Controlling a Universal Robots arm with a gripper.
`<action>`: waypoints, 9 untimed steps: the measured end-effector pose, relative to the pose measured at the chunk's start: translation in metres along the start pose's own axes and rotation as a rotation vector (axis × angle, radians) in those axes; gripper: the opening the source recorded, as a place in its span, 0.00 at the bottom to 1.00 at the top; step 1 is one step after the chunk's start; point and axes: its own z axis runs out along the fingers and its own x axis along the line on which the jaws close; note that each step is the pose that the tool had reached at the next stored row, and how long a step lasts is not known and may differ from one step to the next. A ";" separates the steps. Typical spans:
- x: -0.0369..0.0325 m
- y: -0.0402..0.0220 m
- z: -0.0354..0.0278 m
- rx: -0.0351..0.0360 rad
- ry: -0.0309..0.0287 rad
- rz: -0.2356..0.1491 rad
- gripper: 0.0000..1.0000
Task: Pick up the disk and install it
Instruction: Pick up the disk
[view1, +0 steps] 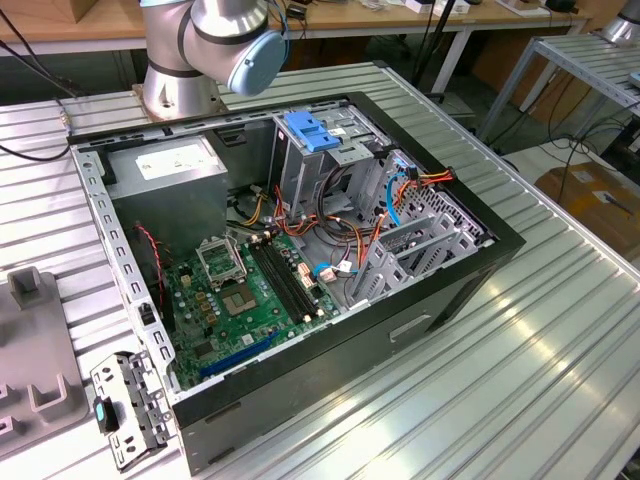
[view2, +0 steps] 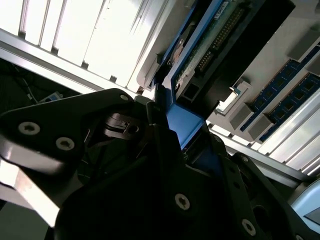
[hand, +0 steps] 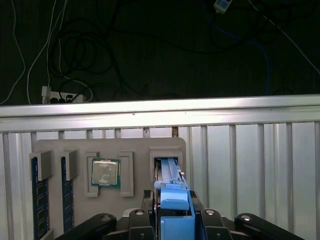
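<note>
The disk (hand: 170, 172) stands on edge in a slot of a grey holder tray (hand: 55, 150). Its blue carrier tab (hand: 174, 200) points toward my wrist. My gripper (hand: 174, 214) sits over that tab, a black finger (hand: 146, 220) on each side, shut on it. In the second wrist view the disk (view2: 202, 52) shows its green circuit-board face and blue frame, with the blue tab pinched in my gripper (view2: 181, 127). The open computer case (view1: 480, 265) lies on the table in the exterior view. Its tall grey drive cage (view1: 300, 175) stands at the back.
The holder tray also carries a processor chip (hand: 105, 172) and blue memory sticks (hand: 39, 200). A blue latch (view1: 312, 133) tops the drive cage, and coloured cables (view1: 400, 190) run beside it. A grey fixture (view1: 30, 350) and a metal bracket (view1: 125, 405) lie at the exterior view's left.
</note>
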 end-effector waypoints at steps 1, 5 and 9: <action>0.0000 0.0000 0.0000 0.0000 0.0000 0.000 0.37; 0.0000 -0.0002 -0.0010 0.0000 0.0000 0.000 0.37; 0.0001 -0.0003 -0.0060 0.0003 -0.0002 0.000 0.37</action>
